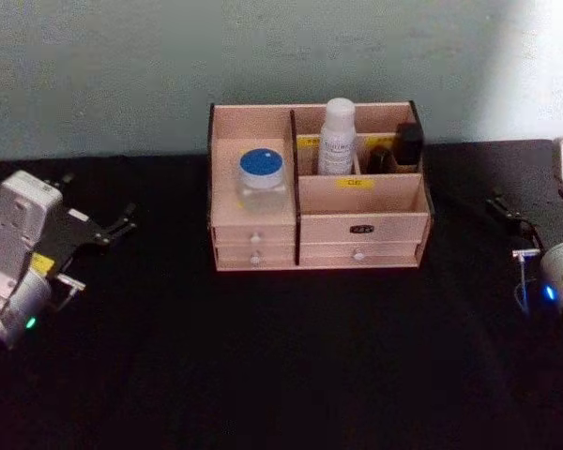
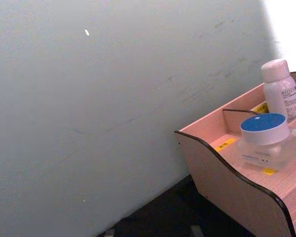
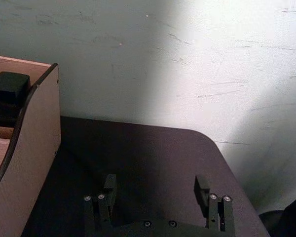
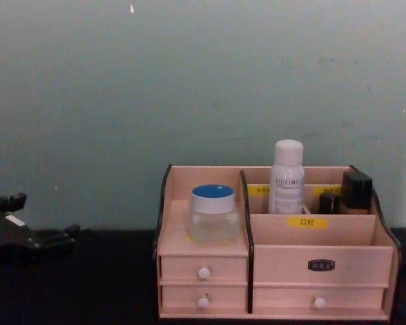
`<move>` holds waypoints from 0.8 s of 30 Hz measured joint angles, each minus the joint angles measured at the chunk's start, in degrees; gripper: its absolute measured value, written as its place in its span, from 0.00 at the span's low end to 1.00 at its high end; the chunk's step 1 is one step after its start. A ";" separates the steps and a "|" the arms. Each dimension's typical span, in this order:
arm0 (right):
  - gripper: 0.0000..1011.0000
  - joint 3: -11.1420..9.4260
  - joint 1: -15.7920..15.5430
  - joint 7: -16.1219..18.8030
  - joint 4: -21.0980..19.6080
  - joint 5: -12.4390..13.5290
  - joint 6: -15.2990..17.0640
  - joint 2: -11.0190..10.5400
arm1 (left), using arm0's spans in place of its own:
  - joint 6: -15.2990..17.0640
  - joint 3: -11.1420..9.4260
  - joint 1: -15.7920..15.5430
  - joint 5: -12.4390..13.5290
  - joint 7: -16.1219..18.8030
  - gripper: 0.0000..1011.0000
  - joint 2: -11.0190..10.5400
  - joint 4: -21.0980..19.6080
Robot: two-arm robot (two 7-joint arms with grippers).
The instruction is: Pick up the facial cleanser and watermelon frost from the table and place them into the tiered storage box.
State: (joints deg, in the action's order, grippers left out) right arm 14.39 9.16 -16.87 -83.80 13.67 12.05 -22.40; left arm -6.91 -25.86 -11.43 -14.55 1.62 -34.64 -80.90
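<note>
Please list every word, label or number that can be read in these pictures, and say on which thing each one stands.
White bottle: printed lines, the top one perhaps "BELLEVIN", too blurred to confirm.
Blue-lidded jar: small print, too small to read.
Tiered storage box: yellow labels with dark characters, unreadable.
Dark drawer plate: unreadable.
Left gripper: yellow sticker, unreadable.

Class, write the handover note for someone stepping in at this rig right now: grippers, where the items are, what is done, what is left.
Left gripper: open, holding nothing, parked at the table's left side.
Right gripper: open, holding nothing, parked at the right side.
White bottle stands in a rear compartment of the tiered storage box; blue-lidded jar sits on its left tier.
Done: both items look stowed.
Left: apparently nothing; confirm they are the right two.
</note>
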 joint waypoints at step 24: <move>0.99 0.00 0.00 0.04 -0.05 0.04 0.03 -0.05 | 0.00 0.00 0.00 0.00 0.00 0.99 0.00 0.00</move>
State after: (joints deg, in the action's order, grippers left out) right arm 14.39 9.16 -16.83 -83.85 13.70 12.08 -22.45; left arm -6.91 -25.86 -11.43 -14.55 1.62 -34.65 -80.90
